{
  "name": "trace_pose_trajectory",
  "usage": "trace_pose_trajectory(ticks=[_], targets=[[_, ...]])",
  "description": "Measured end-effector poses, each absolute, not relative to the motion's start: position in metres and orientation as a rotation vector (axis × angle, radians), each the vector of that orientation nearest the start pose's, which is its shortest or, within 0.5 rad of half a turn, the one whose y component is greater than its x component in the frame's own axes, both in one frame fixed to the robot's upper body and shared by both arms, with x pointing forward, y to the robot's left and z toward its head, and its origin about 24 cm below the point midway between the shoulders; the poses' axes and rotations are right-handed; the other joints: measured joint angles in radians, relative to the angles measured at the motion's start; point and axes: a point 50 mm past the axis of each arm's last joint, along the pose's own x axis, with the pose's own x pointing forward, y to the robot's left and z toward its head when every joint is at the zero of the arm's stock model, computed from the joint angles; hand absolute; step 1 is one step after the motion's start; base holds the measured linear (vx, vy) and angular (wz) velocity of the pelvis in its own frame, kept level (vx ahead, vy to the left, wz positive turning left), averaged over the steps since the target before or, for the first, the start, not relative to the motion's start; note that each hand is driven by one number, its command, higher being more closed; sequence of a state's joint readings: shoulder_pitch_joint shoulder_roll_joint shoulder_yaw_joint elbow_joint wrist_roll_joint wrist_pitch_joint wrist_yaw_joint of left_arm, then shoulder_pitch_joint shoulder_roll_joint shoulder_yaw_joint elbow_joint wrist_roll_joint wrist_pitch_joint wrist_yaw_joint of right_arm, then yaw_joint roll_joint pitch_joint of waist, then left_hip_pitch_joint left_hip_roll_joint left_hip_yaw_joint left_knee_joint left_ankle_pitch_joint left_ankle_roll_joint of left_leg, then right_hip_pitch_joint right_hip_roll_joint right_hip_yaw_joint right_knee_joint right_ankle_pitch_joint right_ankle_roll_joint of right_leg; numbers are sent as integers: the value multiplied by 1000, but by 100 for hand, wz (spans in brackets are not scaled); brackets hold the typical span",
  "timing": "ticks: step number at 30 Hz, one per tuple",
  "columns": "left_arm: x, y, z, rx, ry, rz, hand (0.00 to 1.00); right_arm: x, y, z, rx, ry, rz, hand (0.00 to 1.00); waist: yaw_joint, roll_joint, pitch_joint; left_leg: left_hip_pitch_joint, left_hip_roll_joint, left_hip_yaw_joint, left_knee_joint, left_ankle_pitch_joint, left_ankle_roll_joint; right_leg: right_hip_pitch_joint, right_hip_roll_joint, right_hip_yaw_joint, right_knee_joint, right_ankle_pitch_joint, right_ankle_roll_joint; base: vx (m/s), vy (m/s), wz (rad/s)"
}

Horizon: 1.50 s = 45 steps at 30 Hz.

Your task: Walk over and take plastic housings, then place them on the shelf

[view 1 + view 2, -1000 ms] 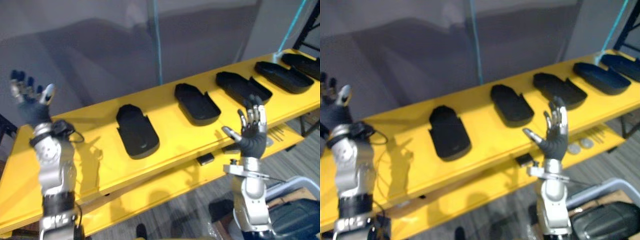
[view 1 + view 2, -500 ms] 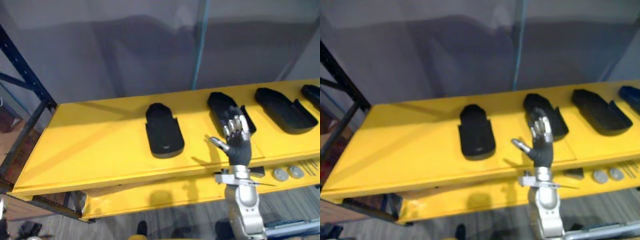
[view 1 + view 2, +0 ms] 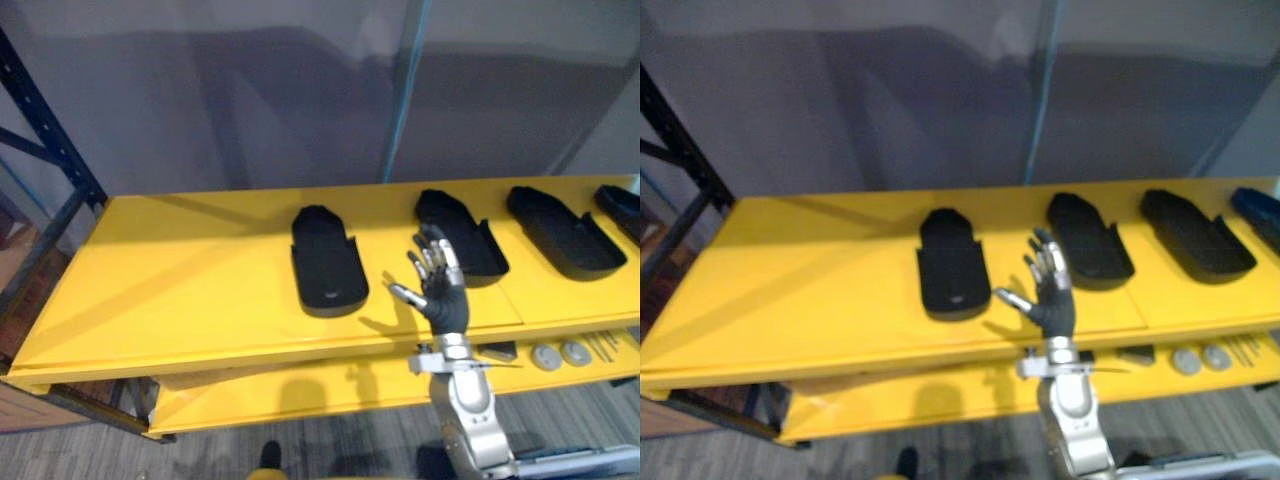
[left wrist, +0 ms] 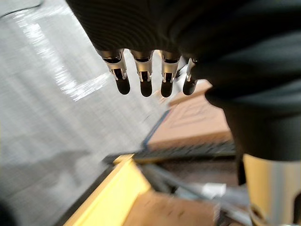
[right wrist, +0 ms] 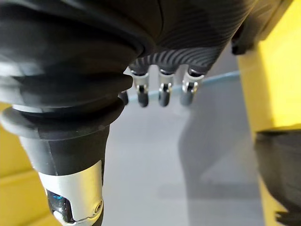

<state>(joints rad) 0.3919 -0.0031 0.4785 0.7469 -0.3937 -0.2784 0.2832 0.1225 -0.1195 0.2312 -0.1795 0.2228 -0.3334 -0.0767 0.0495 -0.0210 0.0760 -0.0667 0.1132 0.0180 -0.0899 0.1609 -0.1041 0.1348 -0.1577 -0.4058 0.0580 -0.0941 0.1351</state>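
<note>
**Left eye view.** Right hand (image 3: 440, 292) raised over the front edge of the yellow shelf board (image 3: 180, 290), fingers spread and relaxed, grasping nothing. Stands between the leftmost black shallow open-topped plastic housing (image 3: 327, 258) and the second black housing (image 3: 462, 232), apparently touching neither. Two further black housings (image 3: 563, 228) lie in the same row, farther to the right.

**Right eye view.** Same layout: all housings flat on the board, none lifted, right hand (image 3: 1050, 296) nearest the second.

**Left wrist view.** Left hand (image 4: 143, 75) with fingers straight, empty, hanging over the grey floor (image 4: 42, 122), apart from the shelf.

**Right wrist view.** Right-hand fingers (image 5: 162, 92) extended, nothing between them and the thumb.

**Step in hand, as judged:** moving the empty hands away from the housings on the shelf. Best done by keeping the fingers open and clear of the shells. Thin walls likely to flex, and the shell may slide on the smooth board.
</note>
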Motion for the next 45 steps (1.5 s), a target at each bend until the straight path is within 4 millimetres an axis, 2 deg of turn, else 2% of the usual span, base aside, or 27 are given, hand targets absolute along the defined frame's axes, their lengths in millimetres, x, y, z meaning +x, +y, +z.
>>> trace_pose_trajectory(ticks=[4, 12, 13, 20, 21, 23, 25, 29, 32, 39, 41, 45], targets=[[24, 245, -143, -307, 863, 997, 0, 218, -113, 72, 191, -296, 183, 0, -7, 0, 11, 17, 2, 25, 0, -14, -1, 4, -3, 24, 8, -1, 0, 13, 1, -17], [28, 233, -154, -319, 961, 907, 0, 218, -109, 69, 204, -282, 243, 0, -14, -16, 38, 33, 6, 47, 0, -23, -7, 6, -3, 46, 8, -5, -5, 24, -7, -8], [31, 226, -157, -298, 995, 853, 0, 219, -101, 72, 241, -289, 260, 0, -37, -40, 51, 51, 9, 54, -1, -41, -14, 27, -1, 51, 4, -7, -8, 0, 0, 0], [32, 227, -157, -283, 995, 840, 0, 219, -102, 72, 244, -288, 252, 0, -40, -47, 58, 50, 9, 54, -1, -40, -15, 27, -1, 51, 4, -6, -8, 0, 0, 0], [32, 230, -156, -272, 993, 833, 0, 220, -103, 72, 247, -288, 244, 100, -41, -52, 65, 50, 9, 54, -1, -41, -15, 27, -1, 52, 5, -6, -8, 0, 0, 0], [33, 235, -155, -258, 992, 831, 0, 220, -105, 72, 261, -287, 237, 100, -43, -55, 84, 50, 9, 54, -1, -43, -12, 26, -1, 54, 6, -7, -8, 0, 0, 0], [32, 239, -154, -251, 1000, 826, 0, 220, -107, 73, 268, -292, 226, 100, -44, -69, 99, 48, 8, 54, -1, -44, -13, 24, -1, 56, 8, -10, -14, 0, 0, 0], [29, 239, -156, -257, 1022, 787, 0, 219, -112, 86, 286, -361, 204, 100, -39, -83, 130, 47, 8, 61, -1, -50, -16, 17, 0, 69, 9, -14, -21, 11, 3, -4], [26, 237, -157, -227, 1033, 764, 0, 216, -114, 101, 275, -456, 159, 100, -37, -87, 129, 46, 9, 68, -1, -57, -16, 7, -1, 83, 23, -18, -30, 43, -1, -4], [28, 238, -156, -198, 1020, 746, 0, 213, -117, 111, 296, -516, 126, 100, -40, -87, 128, 48, 16, 44, -1, -60, -17, 1, 12, 200, 40, -14, -43, 54, 22, 10], [27, 239, -156, -196, 1019, 747, 0, 213, -116, 112, 296, -518, 141, 100, -40, -88, 128, 51, 17, 43, -1, -59, -20, 1, 15, 217, 46, -12, -46, 36, 18, 3], [27, 244, -154, -184, 1015, 751, 0, 209, -98, 111, 306, -508, 279, 100, -42, -87, 128, 65, 19, 47, -1, -64, -19, 5, 15, 227, 56, -12, -46, -6, 3, -3]])
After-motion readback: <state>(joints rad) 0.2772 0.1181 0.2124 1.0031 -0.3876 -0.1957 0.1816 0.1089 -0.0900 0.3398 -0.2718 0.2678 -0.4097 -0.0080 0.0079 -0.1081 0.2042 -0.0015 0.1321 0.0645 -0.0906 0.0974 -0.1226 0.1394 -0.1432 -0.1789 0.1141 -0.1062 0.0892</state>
